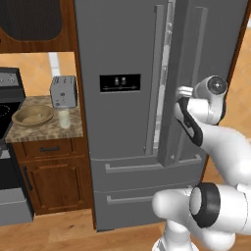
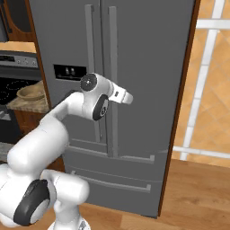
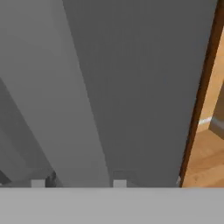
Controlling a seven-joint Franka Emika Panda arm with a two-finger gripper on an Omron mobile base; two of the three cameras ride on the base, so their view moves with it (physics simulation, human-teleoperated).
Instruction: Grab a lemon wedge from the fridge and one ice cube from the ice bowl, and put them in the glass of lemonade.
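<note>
Kitchen cabinets in dark wood frame our workspace, with the fridge (image 1: 127,108) filling the middle and a granite table (image 1: 44,131) to its left. On that table the ice bowl (image 1: 33,115) sits near the front left edge, the glass of lemonade (image 1: 64,118) just beside it toward the right edge, and a silver toaster (image 1: 63,91) stands at the back. We cannot make out an ice cube in the bowl, and the lemon wedge is presumably inside the fridge.

Our claw (image 3: 78,183) is up against the right door's handle (image 2: 112,85), with the bar running between the tips in the hand view; whether the tips are spread or pressed onto it we cannot tell. In the left base view the right door (image 1: 201,78) looks slightly ajar, a pale strip showing at the seam.

We judge the step in hand to be opening this door. To do it well, we should keep the bar centred between the tips, pull along the door's arc rather than straight back, and swing it wide enough to reach the shelves.
</note>
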